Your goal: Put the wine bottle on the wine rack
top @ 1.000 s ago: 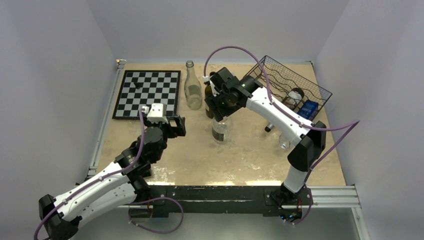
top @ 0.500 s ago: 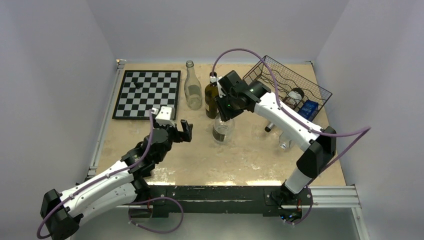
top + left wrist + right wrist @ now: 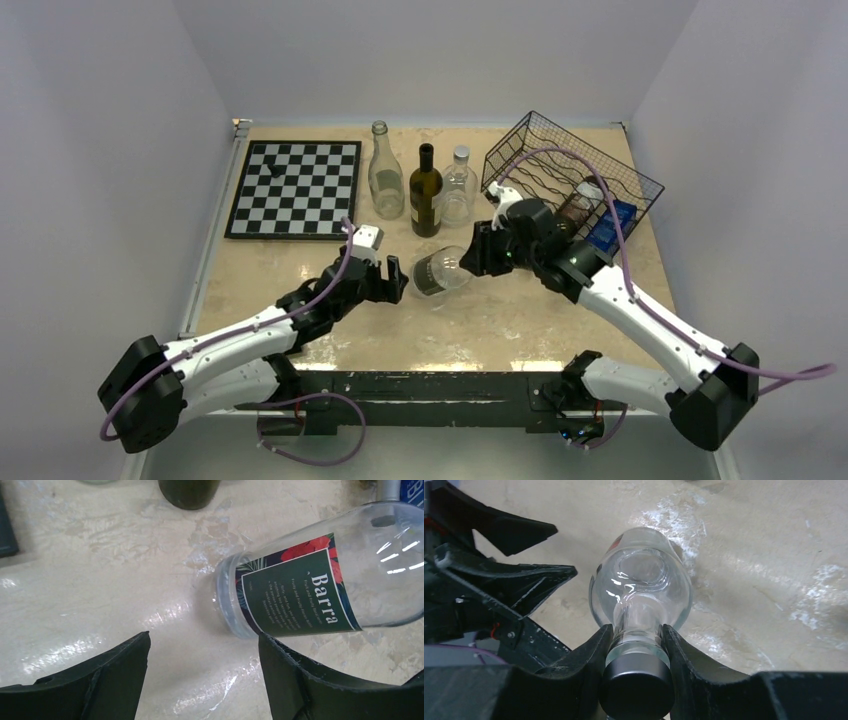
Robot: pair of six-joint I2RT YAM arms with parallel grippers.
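Only the left wrist view shows the wine bottle (image 3: 390, 545) label (image 3: 300, 592).

Chessboard (image 3: 295, 188) lying flat at the far-left corner of the table (image 3: 480, 320), one dark piece (image 3: 274, 169) on it. Rightward along the far edge, three upright bottles: uncapped clear bottle (image 3: 385, 185), dark green bottle (image 3: 426, 195), small silver-capped bottle (image 3: 458, 188).

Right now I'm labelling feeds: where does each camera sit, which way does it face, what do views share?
Top external: above, behind the left arm and right arm, looking down at the table; both show.
Left wrist: on the left arm, facing down at the clear bottle's labelled end; open left pincer shows.
Right wrist: on the right arm, looking along the bottle from its cap; right pincer clamps its neck.
Shared: all show that bottle.
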